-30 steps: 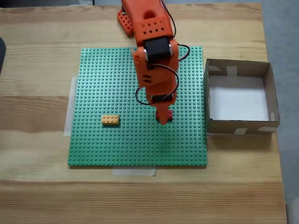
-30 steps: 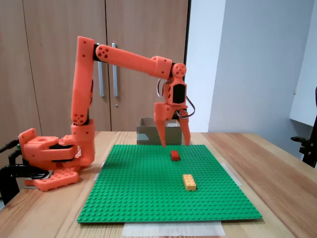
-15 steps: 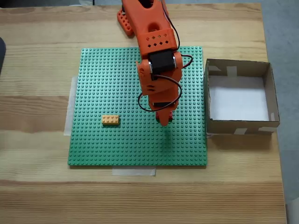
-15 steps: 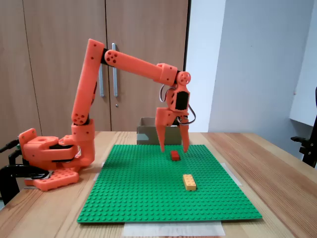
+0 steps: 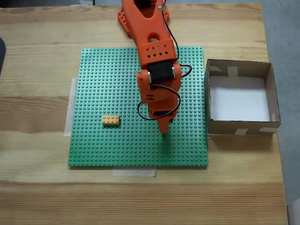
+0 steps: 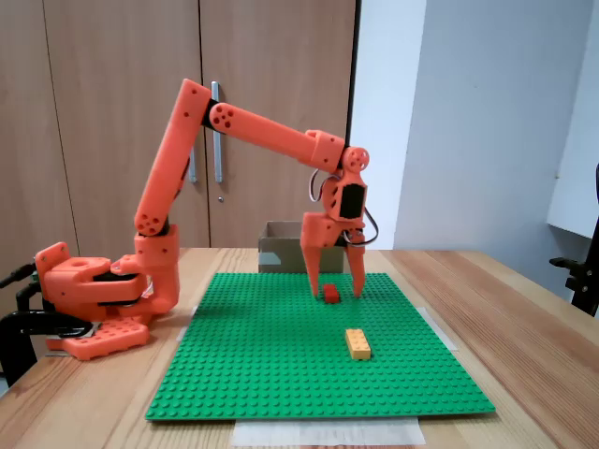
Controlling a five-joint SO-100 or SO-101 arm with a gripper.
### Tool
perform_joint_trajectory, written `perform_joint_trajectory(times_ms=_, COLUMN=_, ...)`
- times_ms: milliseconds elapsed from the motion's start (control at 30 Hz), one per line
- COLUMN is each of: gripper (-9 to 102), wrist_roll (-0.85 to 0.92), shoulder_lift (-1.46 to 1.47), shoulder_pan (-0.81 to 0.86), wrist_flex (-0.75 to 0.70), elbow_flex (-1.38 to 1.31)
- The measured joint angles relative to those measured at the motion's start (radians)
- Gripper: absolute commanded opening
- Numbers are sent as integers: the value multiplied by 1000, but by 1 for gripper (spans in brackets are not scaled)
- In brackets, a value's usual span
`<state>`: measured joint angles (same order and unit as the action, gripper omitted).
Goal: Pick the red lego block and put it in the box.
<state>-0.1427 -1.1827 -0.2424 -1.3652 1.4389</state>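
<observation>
Orange arm reaches out over the green baseplate [image 5: 117,140], wrist pointing down. In a fixed view from the side the gripper [image 6: 336,296] has its two fingers spread apart, tips low, just above the plate, one on each side of the red lego block [image 6: 330,294]; whether either finger touches the brick can't be told. Nothing is clamped. The block sits flat on the baseplate, toward the far half of it in that side view. In a fixed view from above the gripper [image 5: 164,127] covers the block, so the brick can't be made out there.

Orange-yellow brick [image 5: 110,120] lies flat on the plate, well apart from the gripper, to its left in the top-down picture and nearer the camera [image 6: 357,343] in the side one.

The box [image 5: 208,101] stands on the wooden table [image 5: 37,187] just beside the baseplate's right edge from above. Low cardboard walls, pale tape patches, white floor, nothing lying inside. From the side the box [image 6: 281,254] shows behind the gripper.
</observation>
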Motion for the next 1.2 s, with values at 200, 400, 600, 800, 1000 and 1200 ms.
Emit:
perform_joint_trajectory(times_ms=200, gripper=32, wrist_roll=69, shoulder_lift=0, shoulder_pan=-20, wrist_flex=18, elbow_flex=0)
perform_joint_trajectory(times_ms=400, gripper=32, wrist_roll=72, shoulder_lift=0, shoulder_pan=-11, wrist_flex=0, elbow_flex=0)
perform_joint_trajectory(times_ms=600, gripper=30, wrist_roll=57, shoulder_lift=2, shoulder_pan=-11, wrist_flex=0, elbow_flex=0)
perform_joint_trajectory(times_ms=800, gripper=29, wrist_roll=31, shoulder_lift=2, shoulder_pan=-12, wrist_flex=0, elbow_flex=0)
perform_joint_trajectory(times_ms=1000, gripper=27, wrist_roll=-15, shoulder_lift=2, shoulder_pan=-12, wrist_flex=-12, elbow_flex=0)
perform_joint_trajectory(times_ms=1200, gripper=17, wrist_roll=-17, shoulder_lift=2, shoulder_pan=-9, wrist_flex=-12, elbow_flex=-2)
